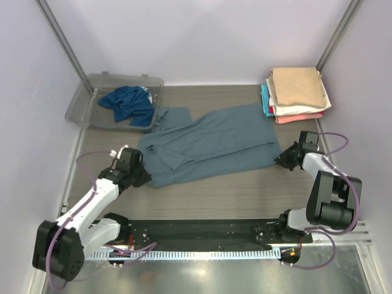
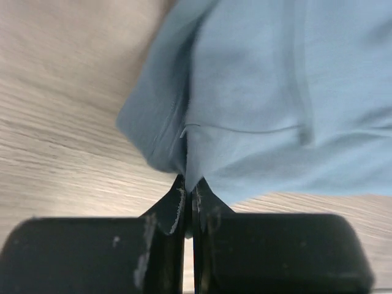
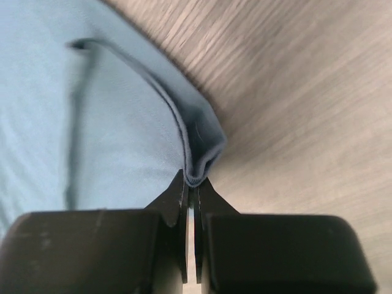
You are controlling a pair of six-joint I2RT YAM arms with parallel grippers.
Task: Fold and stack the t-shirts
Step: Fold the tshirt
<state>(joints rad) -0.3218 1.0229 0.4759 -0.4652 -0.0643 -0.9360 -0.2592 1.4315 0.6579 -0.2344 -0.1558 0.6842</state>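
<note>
Pinching the slate-blue t-shirt at two corners, one arm on each. The left fingers are closed tight on the shirt's near-left corner, with a fold of cloth wedged between the tips and bunched just above them. The right fingers are also clamped down, gripping a doubled edge at the shirt's near-right corner, and the cloth curls over right at the tips. Both corners sit low against the desk, which has a wood-grain top.

The shirt is spread across the middle of the desk, mostly flat but wrinkled, running from the left arm to the right arm. Its far-left part reaches right up to the clear tub.

The tub sits at the far-left corner with the teal-blue t-shirt crumpled inside it.

The folded stack is at the far-right corner, well apart from the spread shirt's left end and near its right end. The tan shirt is on top, with the white shirt under it. The coral shirt shows at the near edge, and the teal shirt peeks out on the left side. The stack's edges are roughly lined up.
</note>
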